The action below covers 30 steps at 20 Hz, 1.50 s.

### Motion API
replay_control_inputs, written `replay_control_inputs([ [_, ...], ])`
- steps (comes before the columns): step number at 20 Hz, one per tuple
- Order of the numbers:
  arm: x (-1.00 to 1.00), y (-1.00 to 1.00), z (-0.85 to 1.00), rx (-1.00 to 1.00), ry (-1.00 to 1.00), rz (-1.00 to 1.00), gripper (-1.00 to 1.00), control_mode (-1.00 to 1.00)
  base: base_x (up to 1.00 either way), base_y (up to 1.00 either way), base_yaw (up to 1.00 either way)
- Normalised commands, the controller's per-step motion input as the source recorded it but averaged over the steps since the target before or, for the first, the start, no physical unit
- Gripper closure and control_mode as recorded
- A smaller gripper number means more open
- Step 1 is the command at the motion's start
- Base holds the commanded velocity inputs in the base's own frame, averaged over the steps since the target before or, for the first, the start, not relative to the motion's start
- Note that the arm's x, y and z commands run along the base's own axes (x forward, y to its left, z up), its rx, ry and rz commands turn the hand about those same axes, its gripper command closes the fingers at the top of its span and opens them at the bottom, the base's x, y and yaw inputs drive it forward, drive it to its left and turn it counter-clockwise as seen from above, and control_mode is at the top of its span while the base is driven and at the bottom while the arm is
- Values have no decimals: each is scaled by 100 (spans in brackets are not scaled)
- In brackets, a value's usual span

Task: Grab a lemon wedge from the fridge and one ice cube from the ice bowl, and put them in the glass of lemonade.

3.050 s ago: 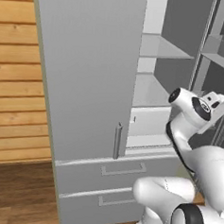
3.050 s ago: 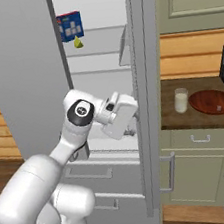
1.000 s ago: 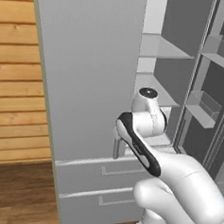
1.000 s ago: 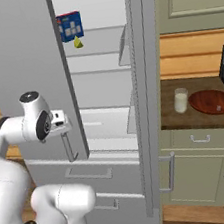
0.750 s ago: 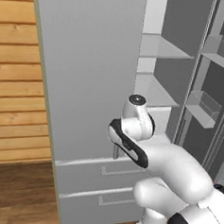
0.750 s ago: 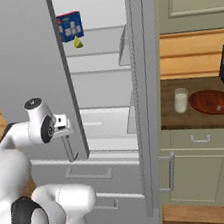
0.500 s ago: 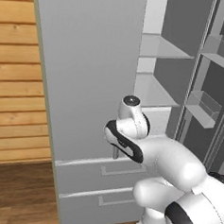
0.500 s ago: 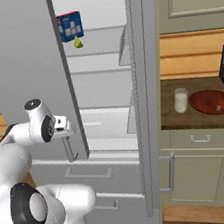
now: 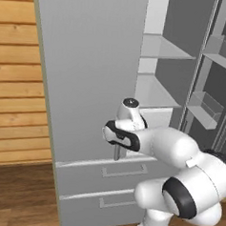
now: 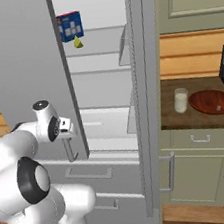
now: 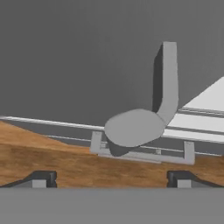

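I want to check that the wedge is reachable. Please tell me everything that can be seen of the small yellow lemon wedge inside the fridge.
The small bright yellow lemon wedge looks like a tiny pointed piece, tip up. It rests on an upper white shelf inside the open silver-grey fridge, directly in front of a blue carton with white squares. It is too small to show its rind or surface. Nothing grips it.

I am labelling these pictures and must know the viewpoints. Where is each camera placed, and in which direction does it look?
Left base view: behind the arm to its left, facing the fridge and its left door handle; white arm rises lower right.
Right base view: behind to its right, facing the open fridge, lemon wedge, glass of lemonade, ice bowl; arm lower left.
Hand view: on the hand, facing the handle; open gripper at bottom.
All three share that handle.
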Motion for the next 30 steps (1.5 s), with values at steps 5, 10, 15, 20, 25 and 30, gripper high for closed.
replay_control_inputs([
  [5, 16, 9, -53, 0, 0, 0, -100, -100, 0, 0, 0],
  [10, -25, -13, -13, 0, -7, 0, -100, -100, 0, 0, 0],
  [15, -15, -19, -4, 0, -18, 0, -100, -100, 0, 0, 0],
  [20, 40, 0, 0, 0, -1, 0, -100, -100, 0, 0, 0],
  [25, 39, 2, 0, 0, 0, 0, -100, -100, 0, 0, 0],
  [30, 41, 7, -10, 0, 0, -1, -100, -100, 0, 0, 0],
])
